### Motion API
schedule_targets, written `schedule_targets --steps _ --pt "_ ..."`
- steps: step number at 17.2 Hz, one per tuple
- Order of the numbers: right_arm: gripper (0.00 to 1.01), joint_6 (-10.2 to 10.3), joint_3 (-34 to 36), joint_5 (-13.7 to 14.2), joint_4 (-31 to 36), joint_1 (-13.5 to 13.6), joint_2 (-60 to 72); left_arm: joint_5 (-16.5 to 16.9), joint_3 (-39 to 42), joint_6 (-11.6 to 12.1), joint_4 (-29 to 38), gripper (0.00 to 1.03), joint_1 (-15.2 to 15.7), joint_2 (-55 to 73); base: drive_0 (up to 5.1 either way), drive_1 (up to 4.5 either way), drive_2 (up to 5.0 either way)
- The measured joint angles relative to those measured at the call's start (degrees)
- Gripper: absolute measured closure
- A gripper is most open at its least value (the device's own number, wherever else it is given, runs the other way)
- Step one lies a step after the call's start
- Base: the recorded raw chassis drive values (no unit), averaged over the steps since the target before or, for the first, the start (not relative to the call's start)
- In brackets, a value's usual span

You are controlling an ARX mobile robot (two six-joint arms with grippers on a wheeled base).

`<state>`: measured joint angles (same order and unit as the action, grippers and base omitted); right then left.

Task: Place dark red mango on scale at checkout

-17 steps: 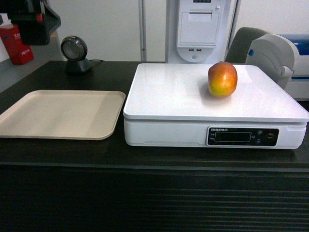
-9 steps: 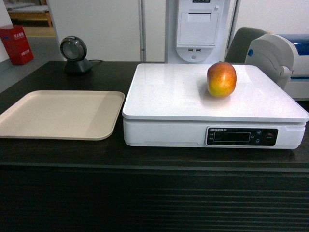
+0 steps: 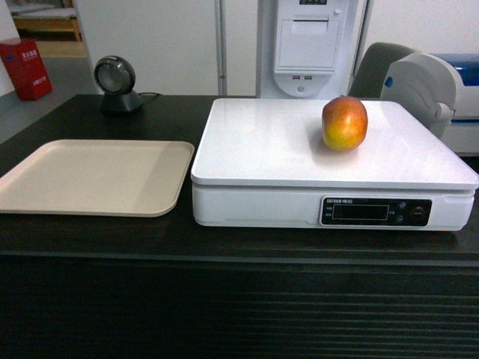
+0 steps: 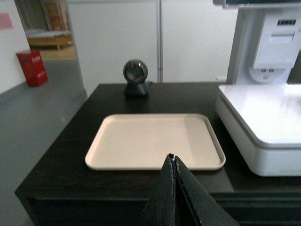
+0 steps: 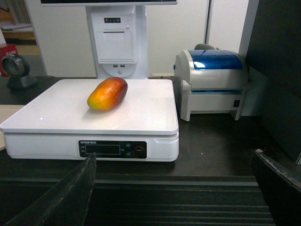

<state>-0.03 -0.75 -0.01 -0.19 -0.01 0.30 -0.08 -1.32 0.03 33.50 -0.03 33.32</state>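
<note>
The dark red mango [image 3: 345, 123] [image 5: 107, 93] lies on the white platform of the scale [image 3: 284, 149] [image 5: 136, 113], toward its right rear, with nothing touching it. The scale stands on the dark checkout counter [image 3: 224, 239] [image 5: 211, 141] [image 4: 61, 160]. Neither gripper shows in the head view. In the left wrist view my left gripper [image 4: 172, 157] is shut and empty, its tips pressed together in front of the counter edge. My right gripper [image 5: 174, 157] is open and empty, held back in front of the ribbed counter front, well short of the scale.
A beige tray [image 3: 90, 176] [image 4: 155, 141] lies left of the scale. A round black scanner [image 3: 117, 84] [image 4: 135, 77] stands at the back left. A white and blue label printer [image 5: 211, 82] [image 3: 434, 86] sits right of the scale, and a white terminal post [image 3: 307, 45] behind it.
A dark arm part that hung at the top left of the head view one second ago has left the view. The mango and scale have not moved.
</note>
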Motion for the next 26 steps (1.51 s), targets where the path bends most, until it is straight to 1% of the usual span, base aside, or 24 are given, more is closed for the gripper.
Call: schedule_targets --steps 4,13,16,24,25,26 --pt "0.03 0.0 0.0 0.0 0.0 0.0 0.0 0.07 0.79 0.0 -3.96 1.01 0.0 -2.4 0.0 0.0 0.0" --pt "0.03 0.0 0.0 0.0 -0.02 0.0 0.0 0.07 0.79 0.02 -12.57 1.01 0.0 -12.04 0.0 0.0 0.0" --pt "0.03 0.0 0.0 0.0 -0.02 0.0 -0.02 0.04 0.79 0.02 -14.51 1.01 0.0 -14.47 0.0 0.0 0.0" --pt "0.03 0.0 0.0 0.0 -0.02 0.0 -0.02 0.07 0.79 0.02 -23.21 1.01 0.0 -23.08 0.0 0.0 0.0" --pt "0.03 0.0 0.0 0.0 -0.02 0.0 -0.02 0.02 0.7 0.02 -25.86 1.01 0.0 -24.96 0.0 0.0 0.0" --pt "0.03 -0.02 0.0 0.02 -0.02 0.0 -0.02 0.22 0.76 0.0 -33.64 1.01 0.0 -30.25 0.0 0.0 0.0"
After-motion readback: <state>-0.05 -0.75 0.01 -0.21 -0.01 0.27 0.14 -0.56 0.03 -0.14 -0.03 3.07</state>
